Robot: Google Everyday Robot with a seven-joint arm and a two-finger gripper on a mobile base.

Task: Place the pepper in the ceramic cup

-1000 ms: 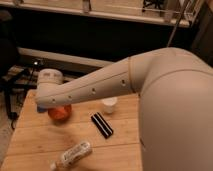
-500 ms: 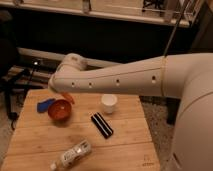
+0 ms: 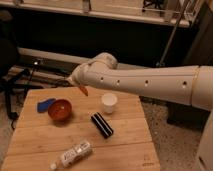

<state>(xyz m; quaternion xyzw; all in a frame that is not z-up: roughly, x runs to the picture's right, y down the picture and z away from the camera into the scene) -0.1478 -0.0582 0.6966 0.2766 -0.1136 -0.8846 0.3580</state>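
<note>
My gripper (image 3: 78, 82) is at the end of the white arm that reaches in from the right, above the wooden table (image 3: 125, 145). It is shut on the pepper (image 3: 83, 91), a small orange tapered piece that hangs point-down below it, in the air. The ceramic cup (image 3: 109, 102) is a small plain white cup standing upright on the table, to the right of the pepper and lower. The pepper is between the cup and the red bowl (image 3: 60, 110), apart from both.
A blue object (image 3: 45, 105) lies just left of the red bowl. A black oblong object (image 3: 101, 125) lies in front of the cup. A plastic bottle (image 3: 72, 155) lies on its side near the front edge. A dark shelf wall stands behind the table.
The arm has swung up and to the right. The gripper has moved from low beside the red bowl to a raised spot nearer the white cup, with the pepper in it.
</note>
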